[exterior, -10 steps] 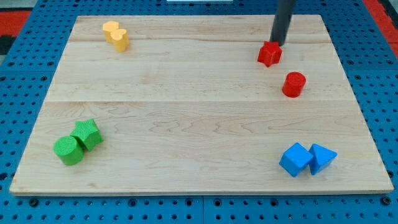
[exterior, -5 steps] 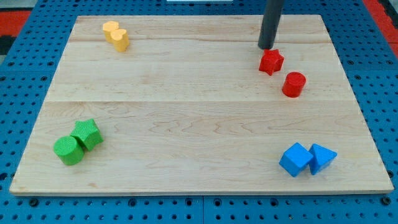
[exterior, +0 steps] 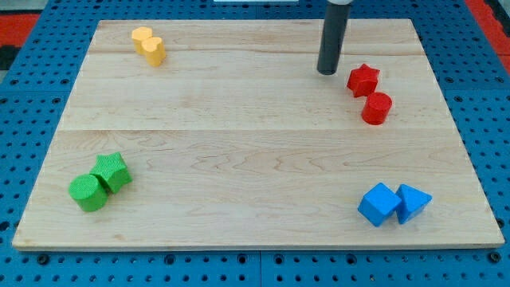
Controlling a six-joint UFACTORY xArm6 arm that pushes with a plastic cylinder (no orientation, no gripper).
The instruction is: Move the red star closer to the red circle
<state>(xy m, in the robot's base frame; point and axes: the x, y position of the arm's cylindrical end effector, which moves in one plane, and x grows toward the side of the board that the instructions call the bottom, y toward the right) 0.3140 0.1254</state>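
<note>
Nearest, at 5 o'clock on the board [exterior: 239, 151]: blue cube [exterior: 378, 204] touching blue triangle [exterior: 413, 201]. At 7 o'clock: green circle [exterior: 87, 192] pressed against green star [exterior: 112, 171]. Farther back, at 2 o'clock: red circle [exterior: 376, 108], with red star [exterior: 362, 80] just beyond it at its 11 o'clock, seemingly touching, though no gap can be made out either way. My tip [exterior: 327, 72] near the star at its 9 o'clock, apart from it. No jaws here, only a plain rod. Farthest, at 11 o'clock: two yellow blocks pressed together.
</note>
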